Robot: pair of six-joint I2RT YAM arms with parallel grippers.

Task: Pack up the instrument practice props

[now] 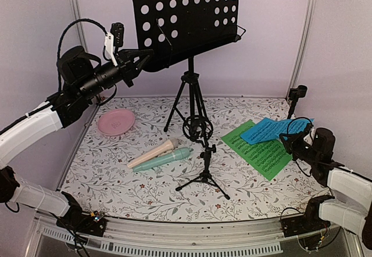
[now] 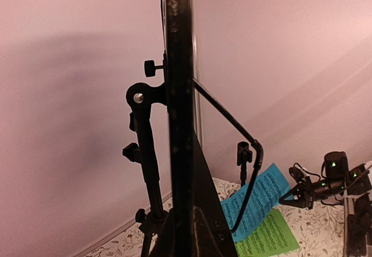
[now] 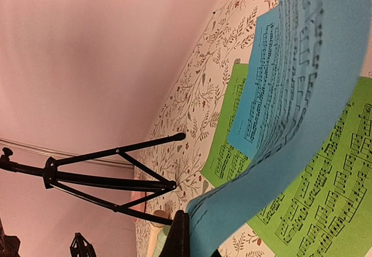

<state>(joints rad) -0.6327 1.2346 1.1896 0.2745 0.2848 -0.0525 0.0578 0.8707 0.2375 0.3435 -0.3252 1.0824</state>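
The black perforated music rack (image 1: 186, 18) stands on its tripod legs (image 1: 189, 103) at the back centre. My left gripper (image 1: 142, 56) is shut on its lower left edge; in the left wrist view the rack (image 2: 177, 94) runs edge-on between the fingers (image 2: 212, 210). My right gripper (image 1: 289, 139) is shut on the blue music sheet (image 1: 268, 130), which curls up from the green sheet (image 1: 261, 152); the right wrist view shows the blue sheet (image 3: 290, 152) beside a finger (image 3: 177, 236). The beige microphone (image 1: 152, 153) and the mint microphone (image 1: 170, 159) lie side by side. A small black microphone tripod (image 1: 204, 175) stands in front.
A pink plate (image 1: 116, 121) lies at the back left. A second small black microphone stand (image 1: 297, 94) is at the back right corner. Pale walls close in the floral mat (image 1: 116, 181) on three sides.
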